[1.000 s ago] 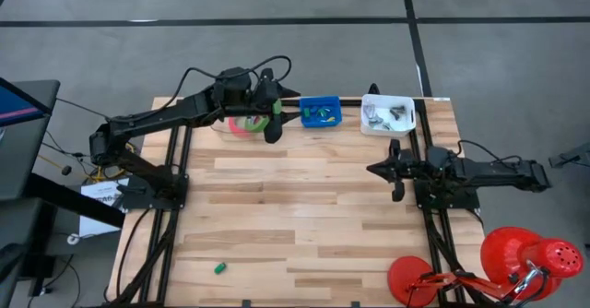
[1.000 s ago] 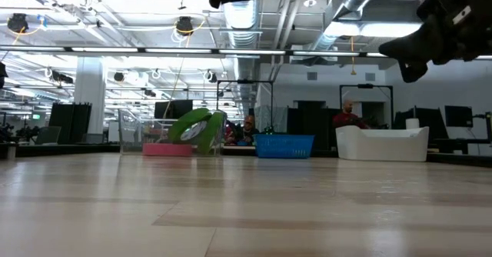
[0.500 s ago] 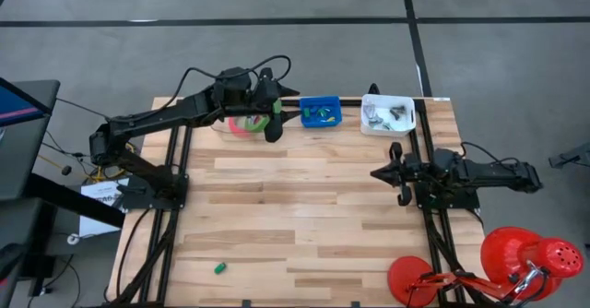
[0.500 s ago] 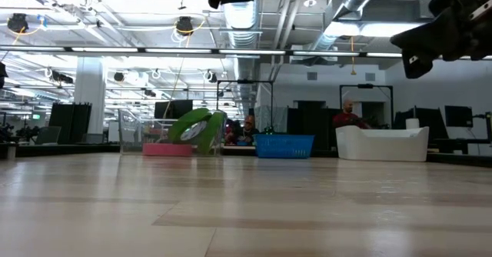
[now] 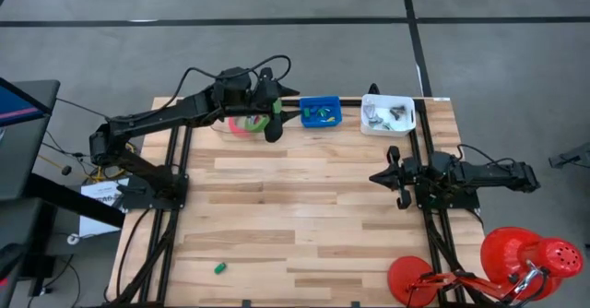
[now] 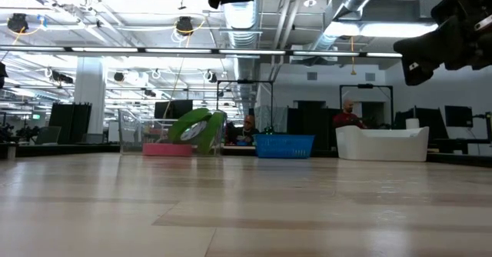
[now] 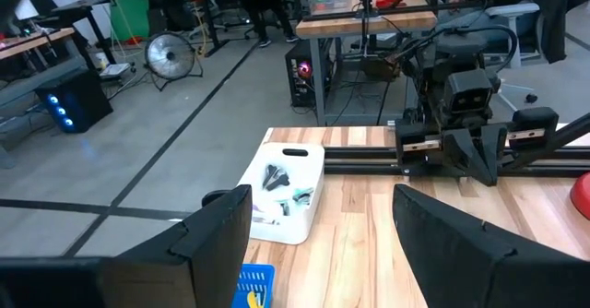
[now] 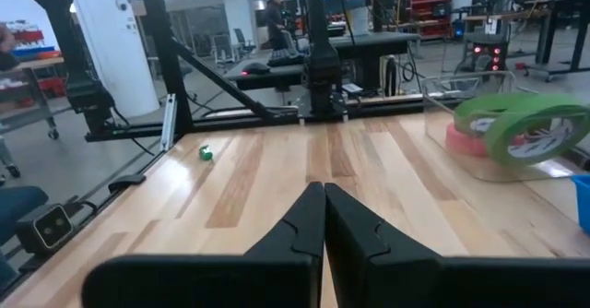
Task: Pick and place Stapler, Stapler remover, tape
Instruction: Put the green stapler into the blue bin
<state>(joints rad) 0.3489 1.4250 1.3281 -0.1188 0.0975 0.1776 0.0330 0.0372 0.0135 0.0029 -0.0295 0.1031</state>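
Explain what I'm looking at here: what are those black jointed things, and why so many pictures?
Two robot arms work at a wooden table. One camera looks straight down, one sits at table height, and one rides on each wrist. The left tool hangs open over the clear bin holding the tape rolls, gripping nothing. The right tool is shut and empty above the table's right side. At the far edge sit a blue bin and a white bin of small items. A small green piece lies near the front.

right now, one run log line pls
left gripper: open, above clear bin of green and pink tape rolls | right gripper: shut, empty, over bare wooden table
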